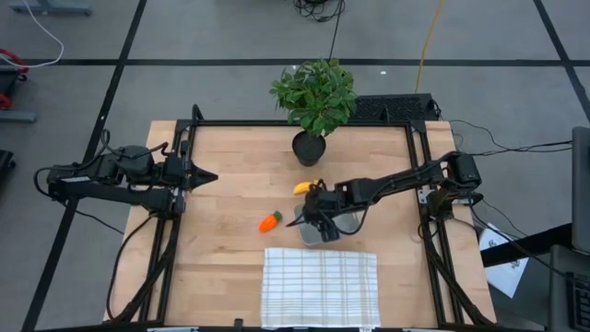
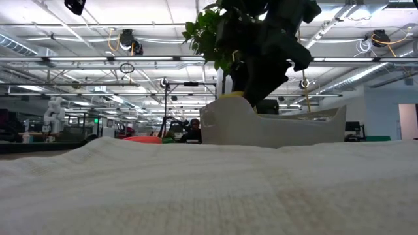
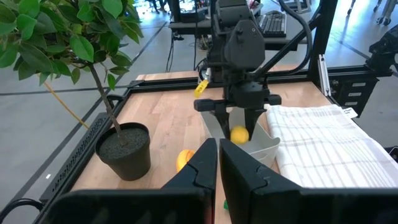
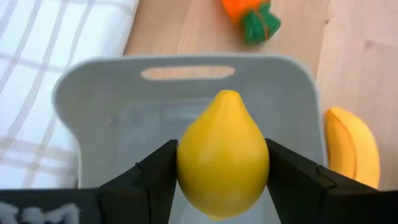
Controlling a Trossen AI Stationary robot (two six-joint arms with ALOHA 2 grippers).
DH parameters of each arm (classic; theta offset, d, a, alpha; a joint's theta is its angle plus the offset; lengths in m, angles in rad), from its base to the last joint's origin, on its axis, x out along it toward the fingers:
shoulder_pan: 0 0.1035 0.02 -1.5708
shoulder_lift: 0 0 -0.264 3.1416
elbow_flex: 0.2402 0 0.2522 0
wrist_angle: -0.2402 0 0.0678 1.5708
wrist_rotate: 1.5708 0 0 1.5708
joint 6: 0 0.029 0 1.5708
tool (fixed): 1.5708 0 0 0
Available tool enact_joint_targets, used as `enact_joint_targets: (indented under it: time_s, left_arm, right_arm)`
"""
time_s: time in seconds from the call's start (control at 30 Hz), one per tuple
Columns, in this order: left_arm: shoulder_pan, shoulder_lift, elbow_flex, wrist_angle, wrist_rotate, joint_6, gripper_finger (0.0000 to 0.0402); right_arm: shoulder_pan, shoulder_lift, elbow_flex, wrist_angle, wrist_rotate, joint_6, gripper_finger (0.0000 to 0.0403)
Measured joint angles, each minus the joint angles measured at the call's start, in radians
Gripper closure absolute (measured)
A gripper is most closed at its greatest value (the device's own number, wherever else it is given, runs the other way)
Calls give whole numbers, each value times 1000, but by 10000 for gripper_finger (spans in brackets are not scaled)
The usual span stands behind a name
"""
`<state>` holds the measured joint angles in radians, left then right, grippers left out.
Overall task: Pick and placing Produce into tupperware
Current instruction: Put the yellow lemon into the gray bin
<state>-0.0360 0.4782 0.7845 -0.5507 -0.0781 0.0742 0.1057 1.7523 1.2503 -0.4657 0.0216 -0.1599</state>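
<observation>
The right gripper (image 4: 222, 186) grips the lemon (image 4: 222, 152) just above the tub (image 4: 186, 74), at table centre. None of the 3 items looks placed yet: banana (image 1: 302, 187) at the tub's 11 o'clock, carrot (image 1: 269, 221) at 9. Left gripper (image 1: 205, 175), closed, waits at the table's 9 o'clock.

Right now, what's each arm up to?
Right gripper shut on lemon, above tub. Left gripper shut, waiting at table's left. Banana, carrot on table. Nothing blocking.
</observation>
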Motion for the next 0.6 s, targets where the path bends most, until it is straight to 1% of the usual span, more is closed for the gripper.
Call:
enact_joint_targets:
  time_s: [0.6]
  left_arm:
    - [0, 0, 0, -5, -1, 6, 378]
  right_arm:
    - [-35, 43, 2, 50, 0, -15, 202]
